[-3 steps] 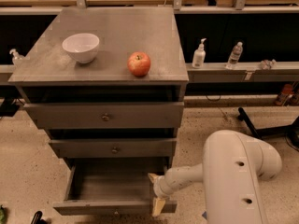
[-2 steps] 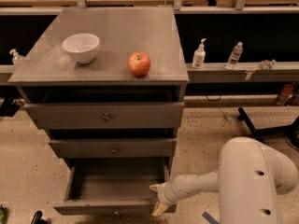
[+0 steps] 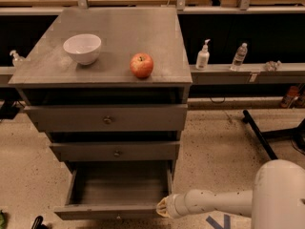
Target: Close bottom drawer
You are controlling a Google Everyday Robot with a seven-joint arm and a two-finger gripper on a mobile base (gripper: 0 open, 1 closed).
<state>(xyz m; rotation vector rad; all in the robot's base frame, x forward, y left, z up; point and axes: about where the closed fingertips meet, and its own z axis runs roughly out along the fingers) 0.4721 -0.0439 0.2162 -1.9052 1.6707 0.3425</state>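
Note:
The bottom drawer [image 3: 110, 212] of the grey cabinet is pulled well out, and its plain grey box shows nothing inside. Its slim front panel runs along the lower edge of the camera view. My gripper [image 3: 162, 208] sits at the end of the white arm, right at the front panel's right end, low near the floor. The arm reaches in from the lower right. Contact between gripper and panel looks likely but is not certain.
The top drawer [image 3: 107, 119] and middle drawer [image 3: 116, 151] are slightly out. A white bowl [image 3: 82, 48] and a red apple [image 3: 142, 65] rest on the cabinet top. Bottles [image 3: 203, 55] stand on a ledge at right. A black stand leg [image 3: 259, 135] crosses the floor.
The arm has sunk lower and shifted to the right. The gripper moved only slightly, staying near the right end of the drawer's front panel. The drawer remains pulled out.

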